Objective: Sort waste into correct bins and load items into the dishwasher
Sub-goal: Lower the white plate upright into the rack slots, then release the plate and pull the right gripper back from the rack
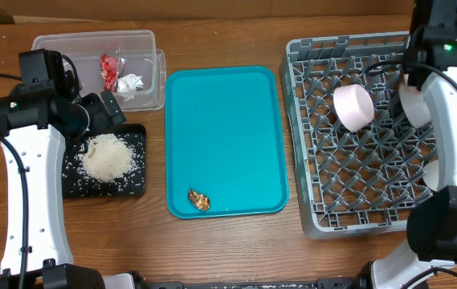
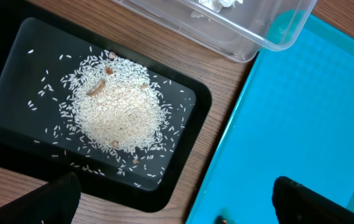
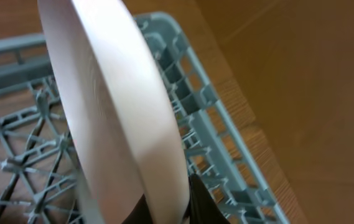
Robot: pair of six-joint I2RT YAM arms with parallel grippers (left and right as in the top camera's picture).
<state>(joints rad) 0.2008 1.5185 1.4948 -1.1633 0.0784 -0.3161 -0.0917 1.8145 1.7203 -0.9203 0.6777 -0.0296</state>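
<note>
Over the wooden table [image 1: 228, 249], a white bowl [image 3: 121, 124] is gripped on edge by the closed right gripper [image 3: 164, 208] above the dish rack [image 3: 217, 146], presumably for slotting between pegs [image 1: 389, 152], while the left gripper [image 2: 177, 205] is spread wide, empty, over the black tray [image 2: 15, 62] of rice [image 2: 117, 109].

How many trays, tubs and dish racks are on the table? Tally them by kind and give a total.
Trays: 2 (black tray, teal tray)
Clear tub: 1
Dish rack: 1
Total: 4
</note>
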